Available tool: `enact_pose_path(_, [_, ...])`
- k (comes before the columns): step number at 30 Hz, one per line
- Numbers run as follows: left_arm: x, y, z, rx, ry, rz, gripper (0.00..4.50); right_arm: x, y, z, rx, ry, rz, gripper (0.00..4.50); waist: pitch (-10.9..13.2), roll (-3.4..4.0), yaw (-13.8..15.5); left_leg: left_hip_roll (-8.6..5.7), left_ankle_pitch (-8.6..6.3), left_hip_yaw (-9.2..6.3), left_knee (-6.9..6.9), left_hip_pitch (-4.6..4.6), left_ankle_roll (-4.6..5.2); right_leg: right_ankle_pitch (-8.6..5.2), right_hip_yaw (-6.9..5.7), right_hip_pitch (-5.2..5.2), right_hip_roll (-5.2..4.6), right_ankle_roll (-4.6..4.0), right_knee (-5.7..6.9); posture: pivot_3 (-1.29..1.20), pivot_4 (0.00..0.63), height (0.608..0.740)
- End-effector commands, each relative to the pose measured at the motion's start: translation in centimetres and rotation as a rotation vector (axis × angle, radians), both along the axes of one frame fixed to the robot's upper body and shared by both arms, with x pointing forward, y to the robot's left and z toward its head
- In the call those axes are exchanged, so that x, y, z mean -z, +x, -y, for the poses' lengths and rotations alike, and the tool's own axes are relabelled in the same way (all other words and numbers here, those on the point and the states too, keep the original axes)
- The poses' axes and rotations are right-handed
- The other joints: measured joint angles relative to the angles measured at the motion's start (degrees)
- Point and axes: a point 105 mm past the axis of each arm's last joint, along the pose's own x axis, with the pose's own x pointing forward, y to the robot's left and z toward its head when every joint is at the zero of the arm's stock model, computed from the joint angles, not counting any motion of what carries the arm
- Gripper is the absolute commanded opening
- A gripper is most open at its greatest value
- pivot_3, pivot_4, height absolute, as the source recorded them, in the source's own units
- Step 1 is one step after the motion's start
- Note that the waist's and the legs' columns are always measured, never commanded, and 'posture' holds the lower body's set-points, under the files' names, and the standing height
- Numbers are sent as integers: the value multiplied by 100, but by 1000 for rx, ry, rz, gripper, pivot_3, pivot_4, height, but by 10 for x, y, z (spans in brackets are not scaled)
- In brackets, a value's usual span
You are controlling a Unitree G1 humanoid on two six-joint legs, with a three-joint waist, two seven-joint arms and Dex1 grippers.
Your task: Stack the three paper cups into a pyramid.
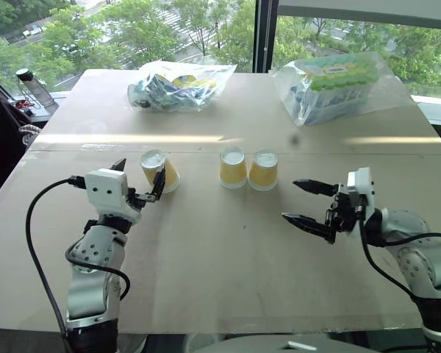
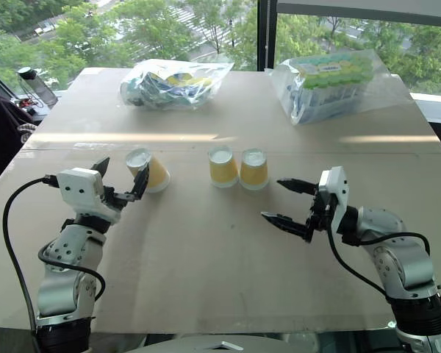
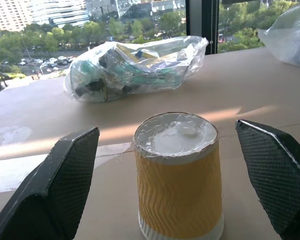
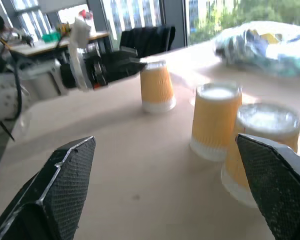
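While both grippers (left (image 1: 138,183), right (image 1: 306,202)) gape empty, three paper cups (image 1: 233,168) stand upside down, unstacked.

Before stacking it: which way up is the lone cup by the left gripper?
Upside down. The cup stands on its wide mouth, its closed white base facing up between the open left gripper.

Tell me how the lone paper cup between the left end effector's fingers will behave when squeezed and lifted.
The lone paper cup looks like thin ribbed paper, so it is probably light and could crush under a hard squeeze. Its ribbed wall should give the fingers decent friction. It stands upside down on its wider rim, so it seems stable, but the tapered sides might let it slip downward.
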Motion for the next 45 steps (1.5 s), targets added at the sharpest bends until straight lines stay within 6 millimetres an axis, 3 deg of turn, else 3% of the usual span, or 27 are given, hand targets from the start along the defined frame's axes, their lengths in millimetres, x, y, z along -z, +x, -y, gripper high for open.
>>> enact_pose_path(1, [-2,7,1,-2,17,18,4500,-20,-6,-1,-8,56,100,4436,0,-1,11,0,0,0,0,-1,0,0,0,0,0,0,0,0,150,740])
enact_pose_path(13, [6,31,9,68,4,-21,4500,-21,-8,-1,-4,102,144,4436,0,-2,49,-3,0,1,0,-3,-1,1,0,0,-5,1,0,0,150,740])
enact_pose_path(16, [7,32,8,68,5,-19,3641,-21,-8,-1,-3,100,145,4500,0,-2,52,-3,0,0,0,-4,-1,1,0,-1,-5,1,0,0,150,740])
enact_pose_path(19, [6,32,7,67,10,-9,2353,-22,-9,-2,-3,102,146,4500,0,-1,53,-3,0,-1,0,-5,-1,1,-1,-1,-6,1,0,0,150,740])
enact_pose_path(20, [5,32,7,66,12,-3,2163,-22,-9,-2,-2,102,146,4500,0,-1,54,-3,0,-1,0,-5,-1,1,-2,-1,-7,1,0,0,150,740])
enact_pose_path(25, [-18,33,17,146,51,73,2130,-23,-10,3,19,101,146,4500,0,-2,73,-3,1,-1,0,-5,-1,1,-3,-1,-8,1,0,0,150,740])
enact_pose_path(31, [-79,48,74,477,49,129,2130,-37,-6,34,142,151,185,4500,3,-7,179,-8,1,6,11,-16,-2,1,-21,2,-9,1,1,0,150,740])
enact_pose_path(34, [-100,52,101,634,69,123,2130,-38,-9,46,188,139,209,4500,4,-8,171,-13,1,4,15,-21,-2,1,-24,4,-10,1,0,0,150,740])
enact_pose_path(39, [-118,54,145,892,113,90,2130,-36,-16,52,239,148,222,4500,6,-4,118,-15,1,2,9,-17,-2,0,-17,2,-4,3,-1,0,150,740])
enact_pose_path(45, [-107,56,164,1005,135,37,2130,-38,-20,53,286,163,239,4500,7,-3,53,-15,2,-2,7,-12,-2,0,-13,2,1,3,8,0,150,740])
